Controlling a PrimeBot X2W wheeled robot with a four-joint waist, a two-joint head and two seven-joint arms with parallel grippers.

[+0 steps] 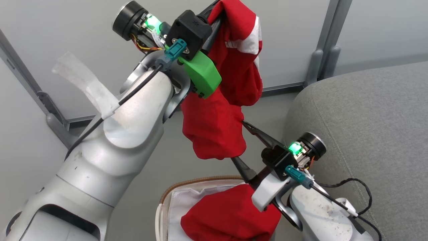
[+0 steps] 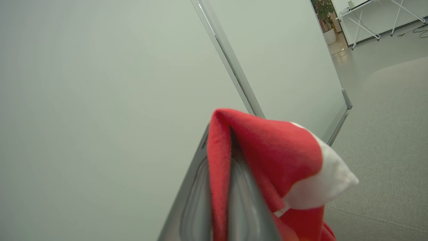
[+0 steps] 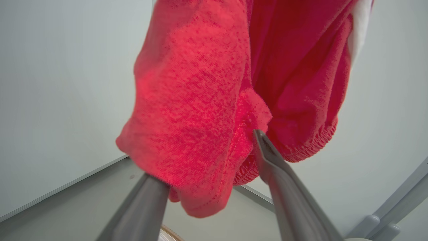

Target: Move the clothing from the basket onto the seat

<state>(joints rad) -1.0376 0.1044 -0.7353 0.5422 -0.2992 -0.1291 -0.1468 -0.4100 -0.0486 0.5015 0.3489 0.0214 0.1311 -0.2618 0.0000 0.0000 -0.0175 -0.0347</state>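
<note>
The large grey fabric sofa seat [image 1: 367, 127] fills the right. Beside it, low down, the oval cream basket [image 1: 200, 180] with a brown woven rim holds 1 bright red garment [image 1: 227, 217] on its white liner [image 1: 184, 201]. The other red garment with white trim [image 1: 230, 83] hangs in the air above, pinched in the closed left pincer [image 2: 222, 140]. The right pincer [image 1: 239, 140] is spread wide, its 2 fingers straddling the hanging cloth's lower fold.

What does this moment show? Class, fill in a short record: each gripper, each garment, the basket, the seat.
Left gripper: shut on the red fabric garment with white trim, held high.
Right gripper: open, fingers either side of that garment's hanging lower part.
Second red fabric garment: lying in the cream plastic basket with brown woven rim, on its white liner.
Grey upholstered sofa seat: to the robot's right of the basket.
</note>
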